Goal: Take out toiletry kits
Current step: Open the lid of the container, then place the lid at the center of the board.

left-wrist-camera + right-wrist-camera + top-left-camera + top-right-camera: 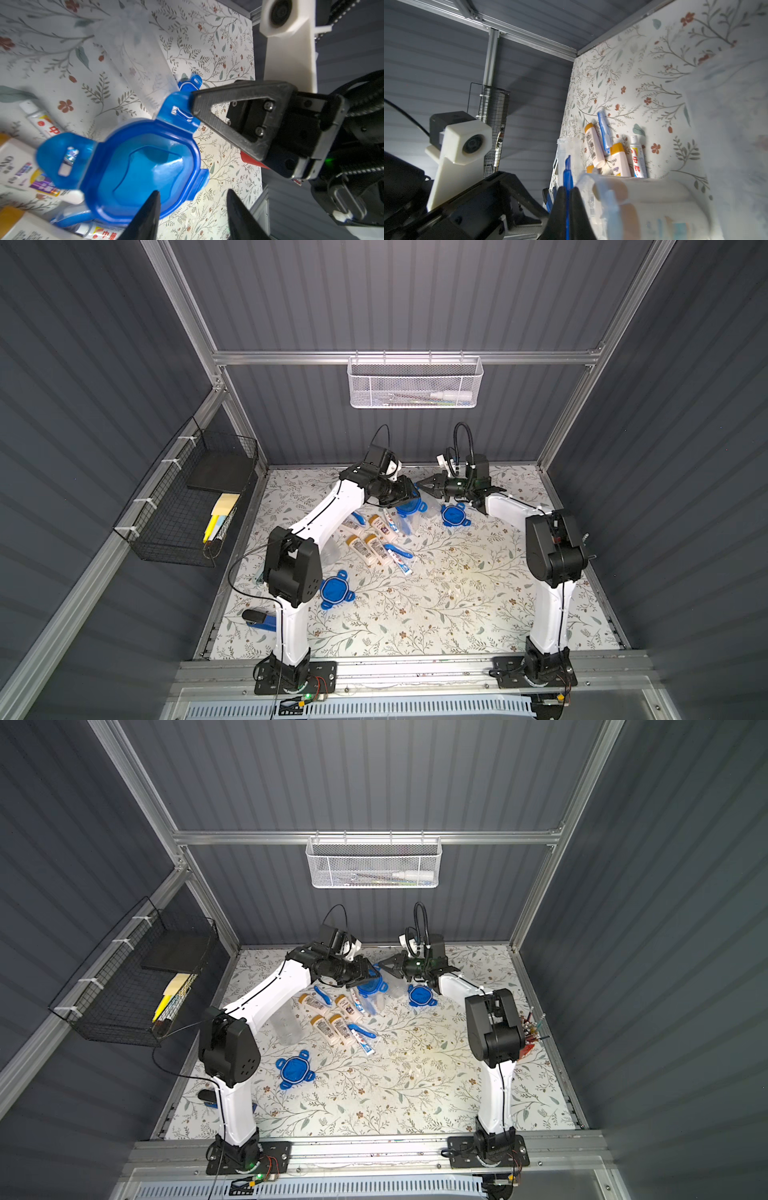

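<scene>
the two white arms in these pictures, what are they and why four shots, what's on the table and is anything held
They are two robot arms bolted to the near edge of a flower-patterned table. Two pictures come from two cameras overhead; the other two from a camera on each arm's wrist. On the table lie small white bottles with tan caps, toothpaste tubes, blue toothbrushes, loose blue lids and a clear jar. On the right arm the jaws are shut on a tab of another blue lid; on the left arm they stand open beside it, holding nothing.
</scene>
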Available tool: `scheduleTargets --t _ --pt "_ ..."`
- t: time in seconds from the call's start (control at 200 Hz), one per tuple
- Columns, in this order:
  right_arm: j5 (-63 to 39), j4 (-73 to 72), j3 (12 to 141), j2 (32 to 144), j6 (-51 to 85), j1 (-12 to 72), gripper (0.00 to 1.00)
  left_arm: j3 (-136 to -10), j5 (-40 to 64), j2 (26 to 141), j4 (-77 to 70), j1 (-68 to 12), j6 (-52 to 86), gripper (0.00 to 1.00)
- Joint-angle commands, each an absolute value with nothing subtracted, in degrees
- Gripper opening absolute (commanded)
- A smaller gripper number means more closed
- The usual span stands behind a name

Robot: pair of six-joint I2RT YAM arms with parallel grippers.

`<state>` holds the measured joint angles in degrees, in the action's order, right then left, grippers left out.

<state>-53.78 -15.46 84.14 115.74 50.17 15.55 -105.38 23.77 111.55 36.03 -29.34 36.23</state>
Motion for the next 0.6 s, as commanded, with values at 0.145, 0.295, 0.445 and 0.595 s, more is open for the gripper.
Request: scheduleTargets --t 0.145,0.295,0.445,0.595 --pt "-53.37 -8.97 82.54 107.24 41.5 16.72 0.0 -102.95 19.34 102.65 38.76 -28.14 35.58 0.58" --pt "-52.37 -3.18 82.69 104.15 35.72 18.97 0.0 -100.11 16.19 99.3 38.95 -25.89 36.01 0.61" --pt "-51.36 1.05 80.89 102.12 32.06 21.56 0.0 -98.88 15.88 98.04 38.85 -24.35 36.03 0.61" --pt "-51.59 -0.01 74.87 99.58 32.93 22.75 0.0 -100.46 16.61 101.47 39.39 -24.1 35.44 0.61"
